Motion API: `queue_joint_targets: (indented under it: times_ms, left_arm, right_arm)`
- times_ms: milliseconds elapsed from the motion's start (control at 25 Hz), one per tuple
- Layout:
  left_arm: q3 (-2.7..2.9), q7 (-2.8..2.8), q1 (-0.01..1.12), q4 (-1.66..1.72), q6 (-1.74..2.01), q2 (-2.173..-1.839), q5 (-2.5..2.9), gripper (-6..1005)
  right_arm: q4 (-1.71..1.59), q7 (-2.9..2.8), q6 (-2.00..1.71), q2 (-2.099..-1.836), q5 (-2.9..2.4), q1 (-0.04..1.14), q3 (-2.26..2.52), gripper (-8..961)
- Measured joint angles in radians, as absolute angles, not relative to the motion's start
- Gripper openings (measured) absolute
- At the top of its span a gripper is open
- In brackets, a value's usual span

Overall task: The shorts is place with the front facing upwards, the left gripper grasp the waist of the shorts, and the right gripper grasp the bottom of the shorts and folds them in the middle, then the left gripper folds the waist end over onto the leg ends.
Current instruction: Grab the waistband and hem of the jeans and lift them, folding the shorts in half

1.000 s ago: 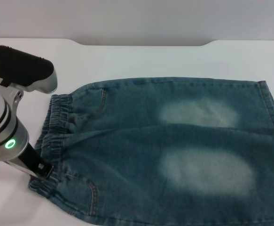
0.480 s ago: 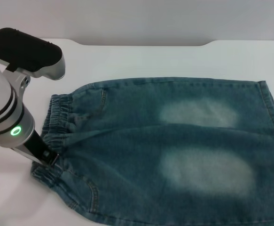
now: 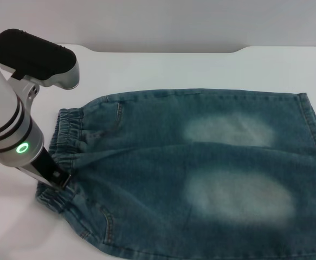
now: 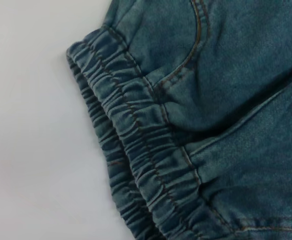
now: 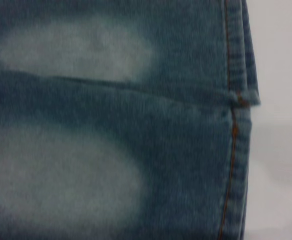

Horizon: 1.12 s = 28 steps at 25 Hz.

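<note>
Blue denim shorts [image 3: 201, 168] lie flat on my white table [image 3: 163, 67], front side up. My left claw [image 3: 60, 180] is down at the waist [image 3: 65, 143], the bunchy, stretchy band at the narrow end. The tip of my claw touches the band near its nearer corner. My claw is pressed together at the end of my arm [image 3: 11, 130]. A green ring light [image 3: 22, 147] glows on that arm, just above my claw.

From my claw, the shorts stretch away across the table toward my right side. Two pale faded patches sit on the legs, well away from my claw. One patch [image 3: 228, 130] is farther back and one patch [image 3: 236, 197] is closer to me. The leg hems [image 3: 315, 127] are at the far end from my claw, at the wide end of the shorts.

My left wrist camera looks right down at the waist band [image 4: 140, 150]. I see lots of little puckers and brown stitching there. A curved pocket seam [image 4: 193, 50] sits just beside the band. White table shows on the other side of the band.

My right wrist camera looks at the leg end. It shows the pale patches and a straight hem [image 5: 233, 150] with orange stitching, with white table just past it. My right claw does not show in any picture.
</note>
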<state>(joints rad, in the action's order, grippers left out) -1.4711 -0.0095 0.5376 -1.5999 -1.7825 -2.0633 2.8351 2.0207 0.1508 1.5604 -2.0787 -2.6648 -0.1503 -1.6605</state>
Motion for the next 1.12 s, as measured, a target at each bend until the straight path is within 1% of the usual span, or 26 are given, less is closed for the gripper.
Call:
queue_joint_targets:
  times_ms: [400,800,1120]
  left_arm:
    - [-1.459,-0.011,0.562,-1.573,-1.776,-2.065,2.838,17]
    - [-1.449,-0.012,0.572,-1.563,-1.769,-2.065,2.837,17]
    - [-1.447,-0.008,0.572,-1.563,-1.767,-2.065,2.833,17]
  right_arm:
    - [2.000,0.151,1.549,-2.078,-2.664,-0.193,-1.662,613]
    - [1.889,0.168,1.493,-2.078,-2.605,-0.188,-1.645,596]
    - [1.878,0.171,1.483,-2.078,-2.600,-0.186,-1.634,582]
